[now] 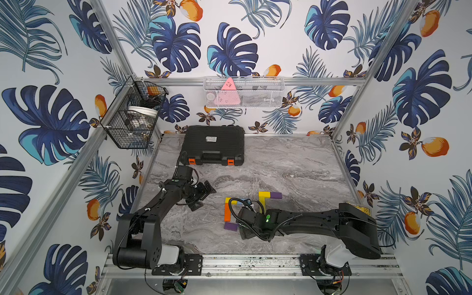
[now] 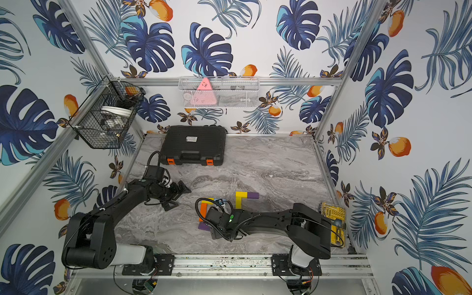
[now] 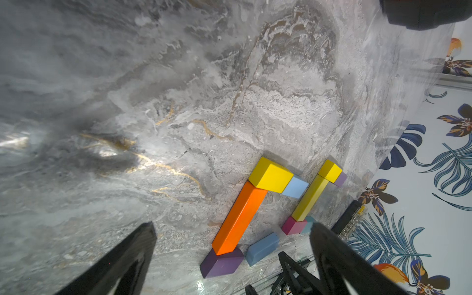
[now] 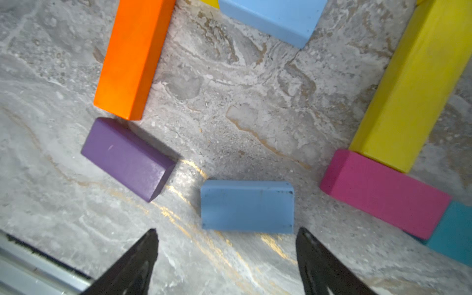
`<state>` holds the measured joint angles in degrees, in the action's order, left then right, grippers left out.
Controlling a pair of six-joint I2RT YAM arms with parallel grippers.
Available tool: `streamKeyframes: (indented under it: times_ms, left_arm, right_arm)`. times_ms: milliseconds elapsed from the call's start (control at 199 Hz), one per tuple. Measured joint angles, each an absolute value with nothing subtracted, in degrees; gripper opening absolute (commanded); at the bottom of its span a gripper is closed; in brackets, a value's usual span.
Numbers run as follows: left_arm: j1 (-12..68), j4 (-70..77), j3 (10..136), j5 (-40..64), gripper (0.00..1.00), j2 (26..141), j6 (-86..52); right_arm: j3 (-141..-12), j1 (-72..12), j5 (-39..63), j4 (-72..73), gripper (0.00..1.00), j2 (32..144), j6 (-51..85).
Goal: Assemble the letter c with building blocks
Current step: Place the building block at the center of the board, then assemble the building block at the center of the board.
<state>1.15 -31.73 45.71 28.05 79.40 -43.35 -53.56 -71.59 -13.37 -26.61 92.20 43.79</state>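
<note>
In the right wrist view my right gripper (image 4: 227,231) is open, its tips just short of a blue block (image 4: 246,205) lying flat on the marble. Around it lie a purple block (image 4: 126,158), a long orange block (image 4: 135,58), a light blue block (image 4: 275,18), a long yellow block (image 4: 413,86), a magenta block (image 4: 383,191) and a teal block (image 4: 457,229). In both top views the right wrist covers part of the group; the orange block (image 1: 227,210) and a purple one (image 1: 230,226) show. My left gripper (image 1: 205,198) hangs open and empty, left of the blocks.
A big black case (image 1: 213,145) stands at the back left of the table. A yellow box (image 2: 333,222) lies by the right edge, beside the right arm. A black wire basket (image 1: 135,112) and a white one (image 1: 242,92) hang on the walls.
</note>
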Motion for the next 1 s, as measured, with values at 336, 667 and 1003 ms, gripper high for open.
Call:
streamKeyframes:
  times_ms: [336,667,1003]
  left_arm:
    - [1.30,-31.70,43.83,27.57,0.99,78.63,-43.31]
    - [1.41,-31.94,43.05,27.35,0.99,77.91,-43.09]
    - [1.54,-32.14,42.98,27.35,0.99,77.76,-43.09]
  right_arm:
    - [-51.44,-70.81,-13.02,-26.98,0.92,91.59,41.30]
    - [-51.48,-69.30,-11.66,-24.47,0.93,94.24,39.81]
    - [-51.92,-69.04,-8.19,-21.50,0.92,95.22,38.35]
